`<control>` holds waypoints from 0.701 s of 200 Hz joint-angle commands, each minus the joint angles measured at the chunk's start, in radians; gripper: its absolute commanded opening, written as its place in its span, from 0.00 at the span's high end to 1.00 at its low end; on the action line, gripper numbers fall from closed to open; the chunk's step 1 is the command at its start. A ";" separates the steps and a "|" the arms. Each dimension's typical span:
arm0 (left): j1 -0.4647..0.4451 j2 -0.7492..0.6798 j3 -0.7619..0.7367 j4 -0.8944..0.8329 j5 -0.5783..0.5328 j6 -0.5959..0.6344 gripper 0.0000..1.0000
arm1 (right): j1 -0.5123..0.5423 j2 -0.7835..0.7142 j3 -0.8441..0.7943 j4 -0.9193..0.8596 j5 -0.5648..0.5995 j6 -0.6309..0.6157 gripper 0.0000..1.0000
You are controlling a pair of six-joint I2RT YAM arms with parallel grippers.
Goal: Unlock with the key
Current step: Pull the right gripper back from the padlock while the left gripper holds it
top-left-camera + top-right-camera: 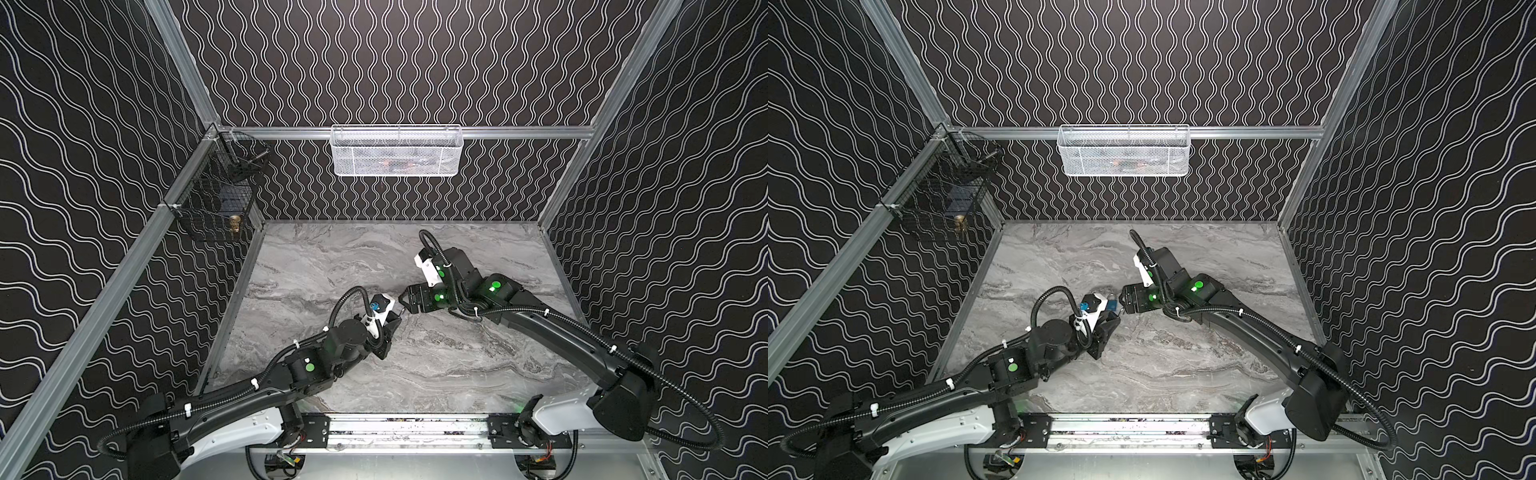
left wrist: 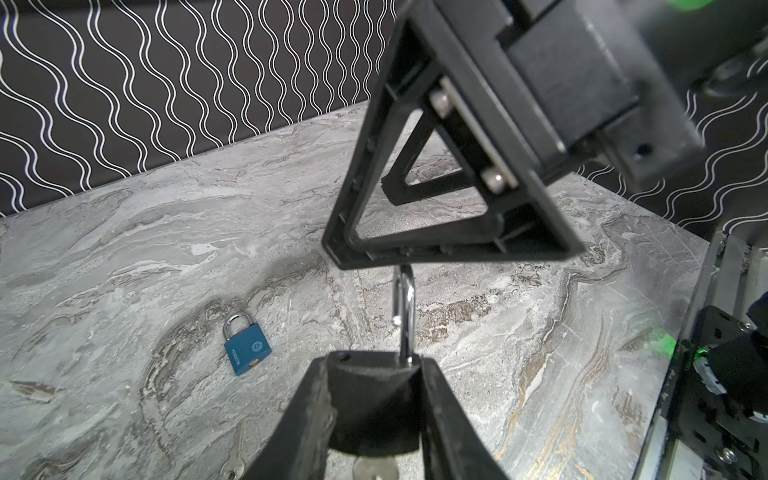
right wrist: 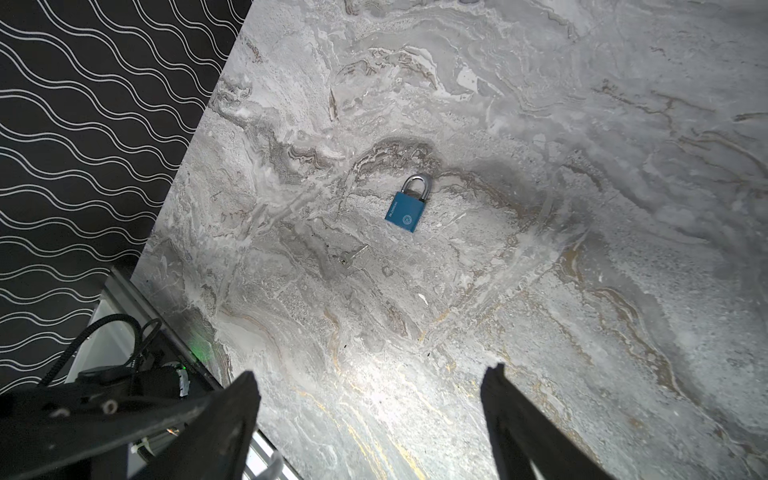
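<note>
Gripping a black padlock (image 2: 365,399) in the left end effector (image 2: 376,374), shackle (image 2: 409,307) toward the wide-open right end effector (image 3: 372,374), seemingly steadied for unlocking, with a blue padlock (image 3: 405,210) and loose key (image 3: 347,258) lying close together on the worktop (image 3: 582,166).

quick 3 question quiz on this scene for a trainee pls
1. What colour is the padlock lying on the table?
2. The left end effector holds: A nothing, B a black padlock, C a screwdriver.
3. True or false: the right end effector stands open, gripping nothing.
Key: 1 blue; 2 B; 3 true.
</note>
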 commanded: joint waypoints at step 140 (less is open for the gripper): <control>0.001 0.012 0.039 0.019 -0.087 -0.019 1.00 | -0.036 -0.155 -0.123 -0.021 0.029 0.023 0.14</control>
